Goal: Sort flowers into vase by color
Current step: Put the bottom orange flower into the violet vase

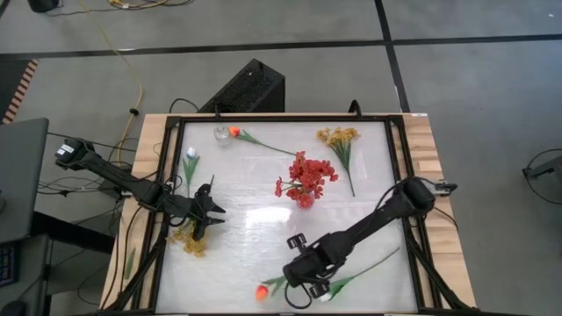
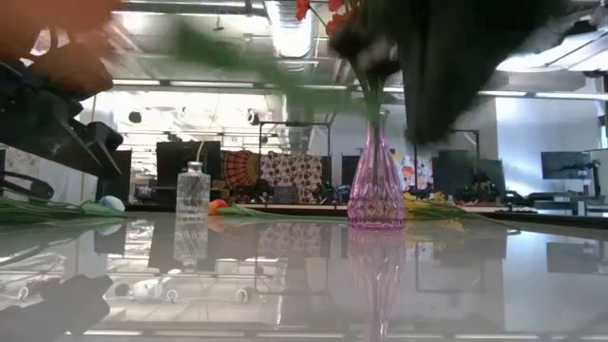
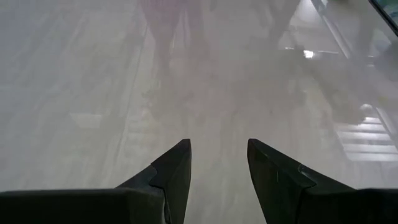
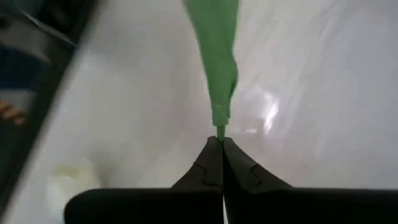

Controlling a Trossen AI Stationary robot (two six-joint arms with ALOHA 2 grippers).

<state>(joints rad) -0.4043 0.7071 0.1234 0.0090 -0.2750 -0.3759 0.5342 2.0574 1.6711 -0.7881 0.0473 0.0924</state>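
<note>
R hand (image 4: 221, 144) at table's (image 1: 255, 219) near edge, fingers pressed together, pinching a green stem (image 4: 217, 56) btwn orange tulip (image 1: 262, 293) & white tulip (image 1: 325, 296). It's the orange one's. Stem runs straight ahead of fingertips. Pink vase (image 1: 305, 198) w/ red sprays sits further back. L hand (image 3: 217, 168) spread, empty, by yellow spray (image 1: 188, 240).

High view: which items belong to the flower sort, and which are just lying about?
Job:
- pink vase with red sprays
- yellow spray
- orange tulip
- white tulip
- orange tulip near the front edge
- green stem, pinched by the right tool
- clear bottle

Lying about:
- black box behind the table
</note>
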